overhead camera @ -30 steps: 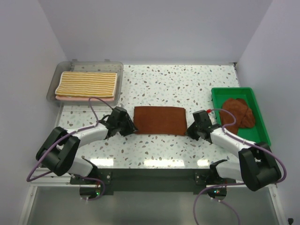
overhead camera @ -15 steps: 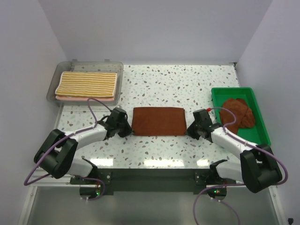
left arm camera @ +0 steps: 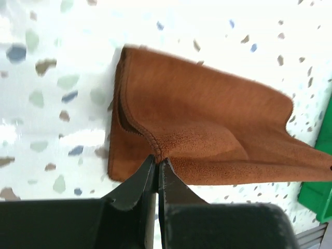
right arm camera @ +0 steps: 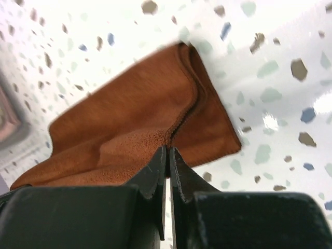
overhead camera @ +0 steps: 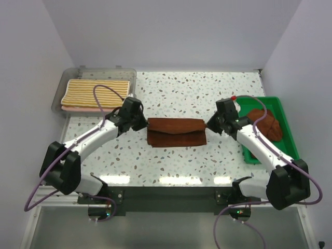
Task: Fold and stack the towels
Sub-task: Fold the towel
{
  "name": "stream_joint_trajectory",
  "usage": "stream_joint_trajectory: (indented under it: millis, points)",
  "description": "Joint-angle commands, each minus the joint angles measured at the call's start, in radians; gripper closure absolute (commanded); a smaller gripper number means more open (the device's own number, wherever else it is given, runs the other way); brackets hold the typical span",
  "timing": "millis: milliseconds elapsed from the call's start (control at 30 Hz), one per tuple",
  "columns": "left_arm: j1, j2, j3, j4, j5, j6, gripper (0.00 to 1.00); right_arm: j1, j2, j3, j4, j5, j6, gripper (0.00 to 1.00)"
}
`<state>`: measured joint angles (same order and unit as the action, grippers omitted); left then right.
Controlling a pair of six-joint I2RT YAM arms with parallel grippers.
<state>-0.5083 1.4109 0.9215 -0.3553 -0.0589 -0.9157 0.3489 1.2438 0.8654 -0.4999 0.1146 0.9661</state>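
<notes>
Left claw (left arm camera: pixel 157 161) is clamped tight on the brown towel (overhead camera: pixel 176 132) at its left hem, and right claw (right arm camera: pixel 167 150) is clamped the same way on the right hem. My wrist views show doubled layers at each grip. Only the top view shows the towel stretched between my claws mid-bench (overhead camera: pixel 181 93), a crumpled towel (overhead camera: pixel 267 123) in the green tray (overhead camera: pixel 270 99), and striped towels (overhead camera: pixel 96 92) in the clear bin (overhead camera: pixel 98 70).

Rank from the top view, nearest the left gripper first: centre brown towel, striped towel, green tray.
1. The brown towel: gripped by the left gripper, centre.
2. The striped towel: clear bin, far left.
3. The green tray: right side.
</notes>
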Motion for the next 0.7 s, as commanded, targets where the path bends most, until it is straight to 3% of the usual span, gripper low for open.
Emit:
stream_joint_trajectory:
  millis: [0,367,667]
  points:
    - [0.043,0.061,0.132,-0.054,-0.015,0.069,1.00,-0.033,0.052,0.128,-0.058,0.046,-0.043,1.00]
    - [0.135,0.299,0.424,-0.044,0.080,0.146,1.00,-0.125,0.249,0.352,0.050,-0.004,-0.105,1.00]
    - [0.200,0.448,0.566,-0.001,0.154,0.166,1.00,-0.140,0.459,0.555,0.122,-0.024,-0.198,1.00]
